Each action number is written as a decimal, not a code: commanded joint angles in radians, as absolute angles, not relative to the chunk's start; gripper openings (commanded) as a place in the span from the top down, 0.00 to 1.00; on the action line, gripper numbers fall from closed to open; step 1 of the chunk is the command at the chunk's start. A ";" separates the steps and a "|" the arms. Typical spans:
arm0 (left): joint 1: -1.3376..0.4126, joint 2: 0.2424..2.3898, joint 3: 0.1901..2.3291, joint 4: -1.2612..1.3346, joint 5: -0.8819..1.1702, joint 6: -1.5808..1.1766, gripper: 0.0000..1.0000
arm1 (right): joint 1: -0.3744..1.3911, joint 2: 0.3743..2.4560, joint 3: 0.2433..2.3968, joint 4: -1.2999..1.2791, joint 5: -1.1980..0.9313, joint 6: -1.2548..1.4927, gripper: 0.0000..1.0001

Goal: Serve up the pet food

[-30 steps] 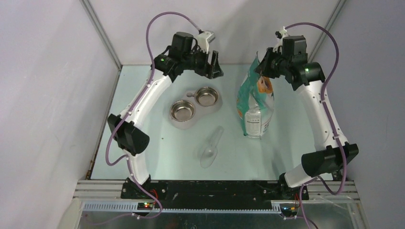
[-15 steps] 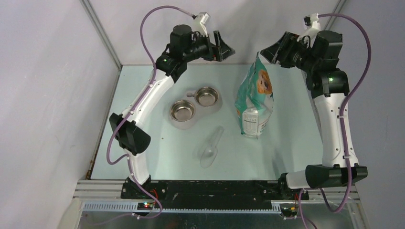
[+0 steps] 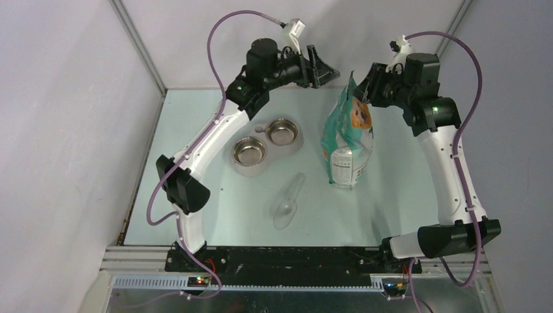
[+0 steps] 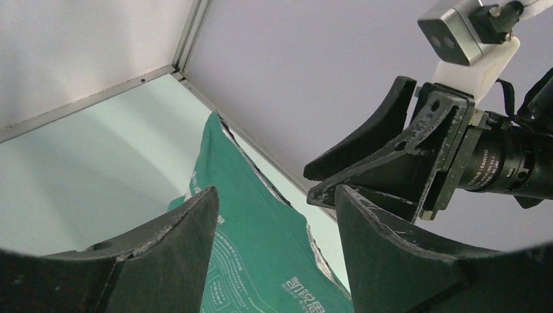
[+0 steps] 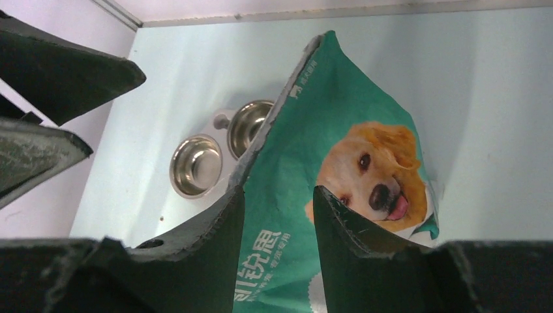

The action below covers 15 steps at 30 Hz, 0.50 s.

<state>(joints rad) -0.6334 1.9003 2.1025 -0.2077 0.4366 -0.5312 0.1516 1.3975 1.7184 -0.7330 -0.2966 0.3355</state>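
The pet food itself is hidden in every view; only its upright teal-green bag [image 3: 349,140] shows.

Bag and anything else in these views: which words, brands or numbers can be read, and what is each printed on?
"凯锐思": white characters on the green bag, under the dog picture, right wrist view; first character partly cut off.
"凯锐思": the same brand on the bag's other face, left wrist view.
Fine print on that face, and on the bag's white panel in the top view: too small to read.
White print on the black motor housing: too blurred to read.
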 commanded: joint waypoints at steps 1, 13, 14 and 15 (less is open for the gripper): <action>-0.671 1.906 2.102 -0.228 0.396 -0.491 0.27 | 0.168 1.415 1.759 -0.757 -0.234 0.300 0.54; -0.716 1.921 2.048 -0.286 0.350 -0.411 0.45 | 0.167 1.404 1.740 -0.766 -0.259 0.329 0.57; -0.716 1.926 2.051 -0.287 0.354 -0.407 0.47 | 0.166 1.397 1.736 -0.765 -0.255 0.326 0.57; -0.716 1.928 2.054 -0.287 0.356 -0.404 0.48 | 0.166 1.393 1.734 -0.764 -0.251 0.322 0.57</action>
<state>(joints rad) -0.7162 1.9202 2.0483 -0.2844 0.3691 -0.4446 0.1627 1.4284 1.7252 -0.7864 -0.2649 0.3294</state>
